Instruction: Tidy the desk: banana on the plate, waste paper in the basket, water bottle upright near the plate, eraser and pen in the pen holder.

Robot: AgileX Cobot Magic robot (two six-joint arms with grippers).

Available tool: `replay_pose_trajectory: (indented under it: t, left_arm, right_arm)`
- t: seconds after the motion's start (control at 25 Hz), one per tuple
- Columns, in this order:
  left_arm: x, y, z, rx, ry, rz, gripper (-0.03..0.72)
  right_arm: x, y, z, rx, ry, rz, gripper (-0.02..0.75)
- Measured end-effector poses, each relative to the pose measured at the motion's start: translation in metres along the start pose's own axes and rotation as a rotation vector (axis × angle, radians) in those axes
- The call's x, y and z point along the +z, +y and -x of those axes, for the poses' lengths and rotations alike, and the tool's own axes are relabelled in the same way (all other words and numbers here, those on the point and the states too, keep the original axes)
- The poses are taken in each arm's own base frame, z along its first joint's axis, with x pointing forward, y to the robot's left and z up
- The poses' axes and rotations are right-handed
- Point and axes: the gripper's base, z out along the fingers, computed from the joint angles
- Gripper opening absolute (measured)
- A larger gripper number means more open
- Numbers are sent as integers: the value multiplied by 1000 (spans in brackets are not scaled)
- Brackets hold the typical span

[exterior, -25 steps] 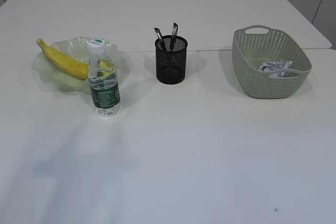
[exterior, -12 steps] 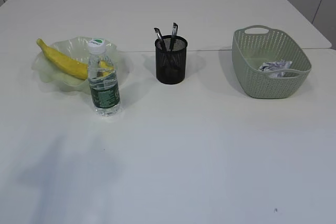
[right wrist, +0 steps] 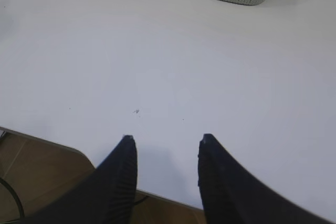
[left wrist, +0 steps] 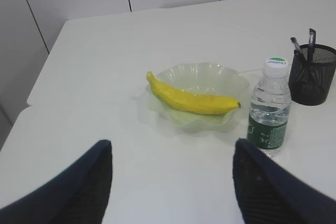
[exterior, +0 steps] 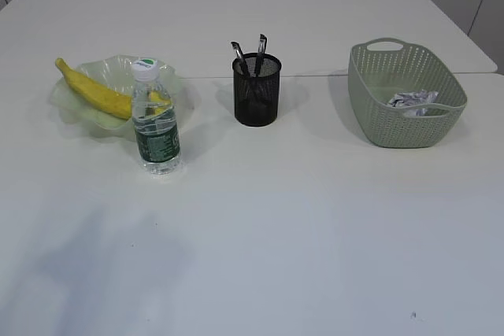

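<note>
I'm seeing the banana (exterior: 96,92) lying on the plate (exterior: 175,84), with the water bottle (exterior: 156,120) standing upright just beside it. Two pens (exterior: 250,57) are sticking out of the pen holder (exterior: 257,90); the waste paper (exterior: 413,102) is sitting in the basket (exterior: 405,92). I'm holding the left fingers (left wrist: 94,177) spread wide above the tabletop (exterior: 315,218), empty. The right fingers (right wrist: 126,166) are hanging parted near its edge, gripping nothing.

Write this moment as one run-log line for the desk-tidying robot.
banana on plate | bottle upright beside plate | paper in basket | pens in holder | left claw open, empty | right claw open, empty
</note>
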Motion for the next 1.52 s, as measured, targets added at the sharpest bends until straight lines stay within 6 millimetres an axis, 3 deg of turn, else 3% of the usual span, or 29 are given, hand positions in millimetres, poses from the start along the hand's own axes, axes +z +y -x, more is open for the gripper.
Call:
replay_pose_trajectory:
  t: [0.2, 0.4, 0.6, 1.2, 1.52]
  left_arm:
    - [-1, -1, -1, -9, 46, -9, 506]
    - [-6, 0, 11, -12, 49, -13, 506]
    - [-12, -1, 4, -10, 129, -23, 506]
    - [-85, -8, -21, -28, 134, -70, 506]
    - [-98, -9, -27, -24, 162, -79, 506]
  right_arm:
    - [0, 0, 0, 0, 0, 0, 296]
    - [0, 0, 0, 0, 0, 0, 296]
    - [0, 0, 0, 0, 0, 0, 296]
    - [0, 0, 0, 0, 0, 0, 296]
    - [0, 0, 0, 0, 0, 0, 296]
